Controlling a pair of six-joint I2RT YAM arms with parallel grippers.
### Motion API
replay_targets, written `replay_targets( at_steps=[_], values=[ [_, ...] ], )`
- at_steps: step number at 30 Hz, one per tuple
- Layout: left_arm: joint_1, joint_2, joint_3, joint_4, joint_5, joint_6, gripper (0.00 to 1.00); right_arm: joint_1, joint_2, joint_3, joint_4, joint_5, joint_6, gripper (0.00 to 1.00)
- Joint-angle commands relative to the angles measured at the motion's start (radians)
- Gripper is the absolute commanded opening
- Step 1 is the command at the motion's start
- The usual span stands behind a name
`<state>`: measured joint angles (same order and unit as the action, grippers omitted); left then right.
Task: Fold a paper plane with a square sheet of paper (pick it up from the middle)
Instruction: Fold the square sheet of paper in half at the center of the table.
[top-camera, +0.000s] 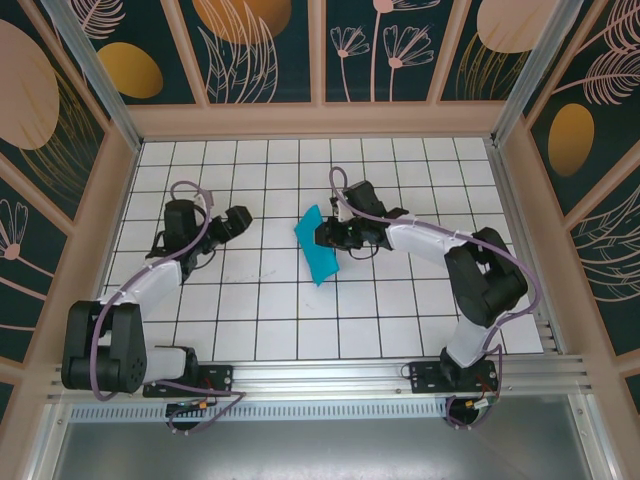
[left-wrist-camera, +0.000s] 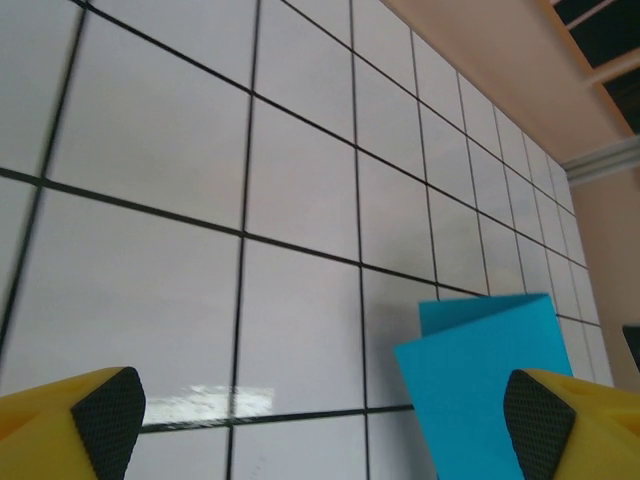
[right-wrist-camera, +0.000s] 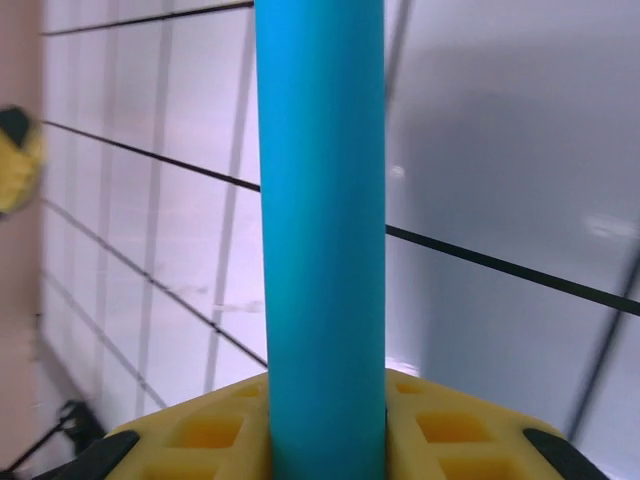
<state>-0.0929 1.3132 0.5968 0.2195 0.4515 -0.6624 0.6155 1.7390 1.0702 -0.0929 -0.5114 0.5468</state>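
Pinching, seemingly: right fingers (right-wrist-camera: 200, 430) on paper (right-wrist-camera: 320, 250) edge | left fingers (left-wrist-camera: 60, 425) wide, paper near

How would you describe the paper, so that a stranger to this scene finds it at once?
Look at the white gridded table, near its middle. The paper sits there, caught at the tips of the right gripper. It is the sole teal-blue thing, a folded sheet bright against the white tiles.
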Motion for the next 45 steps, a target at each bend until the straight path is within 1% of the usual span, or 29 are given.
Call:
replay_targets(
  at_steps=[1,5,10,14,16,20,22,31,32,33,36,39,41,45],
  values=[
    [-0.040,-0.014,-0.050,0.124,0.036,-0.106,0.94,-0.017,0.009,-0.033,0.156,-0.148,0.073,0.29],
    [-0.070,0.000,-0.093,0.212,0.035,-0.168,0.93,-0.038,0.051,-0.031,0.130,-0.110,0.058,0.30],
    [-0.107,0.043,-0.078,0.215,0.018,-0.179,0.93,-0.056,0.107,0.003,0.042,-0.030,0.040,0.33],
    [-0.131,0.070,-0.061,0.210,0.003,-0.181,0.94,-0.056,0.121,0.025,-0.012,0.071,0.019,0.35],
    [-0.139,0.081,-0.055,0.211,-0.002,-0.185,0.94,-0.056,0.124,0.036,-0.043,0.128,0.004,0.40],
    [-0.153,0.103,-0.046,0.206,-0.002,-0.191,0.94,-0.056,0.116,0.044,-0.092,0.209,-0.047,0.57],
    [-0.159,0.110,-0.042,0.204,0.002,-0.197,0.93,-0.058,0.114,0.041,-0.102,0.223,-0.064,0.61],
    [-0.210,0.143,-0.027,0.217,0.001,-0.230,0.90,-0.063,0.089,0.017,-0.087,0.293,-0.059,0.63],
    [-0.219,0.152,-0.022,0.216,0.001,-0.230,0.89,-0.077,0.084,0.016,-0.093,0.299,-0.062,0.64],
    [-0.225,0.158,-0.016,0.218,0.000,-0.234,0.89,-0.095,0.083,0.017,-0.097,0.296,-0.067,0.64],
    [-0.247,0.180,0.001,0.232,-0.001,-0.250,0.87,-0.108,0.078,0.011,-0.108,0.288,-0.087,0.64],
    [-0.265,0.207,0.009,0.277,0.019,-0.301,0.82,-0.116,0.079,0.004,-0.123,0.265,-0.126,0.61],
    [-0.281,0.219,0.018,0.300,0.017,-0.318,0.81,-0.116,0.085,0.003,-0.135,0.251,-0.155,0.59],
    [-0.306,0.262,0.054,0.314,0.027,-0.328,0.81,-0.118,0.101,0.005,-0.152,0.235,-0.207,0.58]
  ],
)
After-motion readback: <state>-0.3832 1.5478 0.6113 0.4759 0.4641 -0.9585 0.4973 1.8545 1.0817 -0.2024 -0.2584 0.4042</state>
